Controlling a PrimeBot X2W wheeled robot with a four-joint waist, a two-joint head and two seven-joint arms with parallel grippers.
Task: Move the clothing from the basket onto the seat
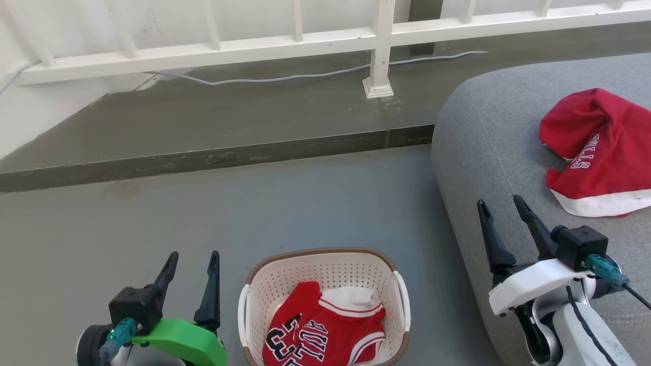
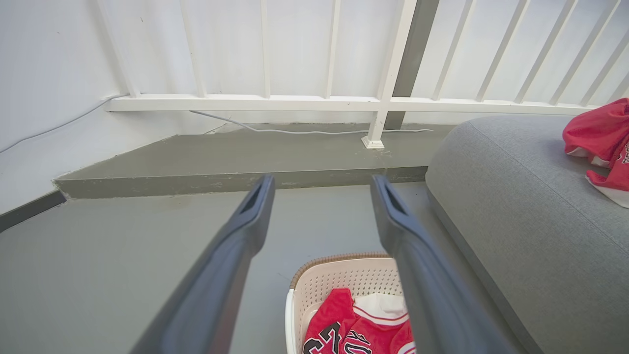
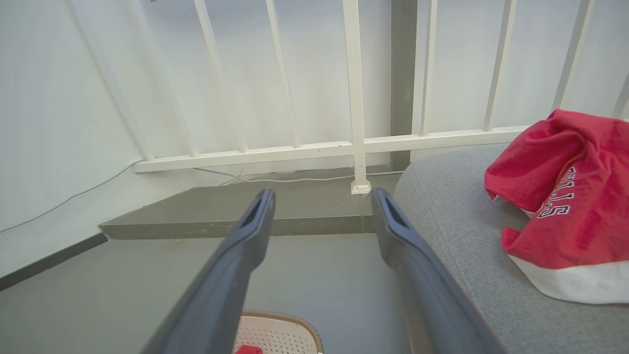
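Both pincers are spread wide and empty, my left gripper [image 1: 195, 254] just beside the basket [image 1: 325, 252] and my right gripper [image 1: 499, 200] by the edge of the seat [image 1: 483, 152], where one red garment [image 1: 595, 147] already lies. The numbered jersey [image 1: 320, 330] sits crumpled in the basket (soft, light, probably slick), so I'd pinch a raised fold near its upper edge, not a flat patch, and expect it to drape.

We've open floor [image 1: 203, 218] ahead of left gripper [image 1: 195, 254] & right gripper [image 1: 499, 200]. The basket [image 1: 320, 251] sits just right of left one, seat [image 1: 483, 132] beside right one, railing [image 1: 254, 48] farther ahead.
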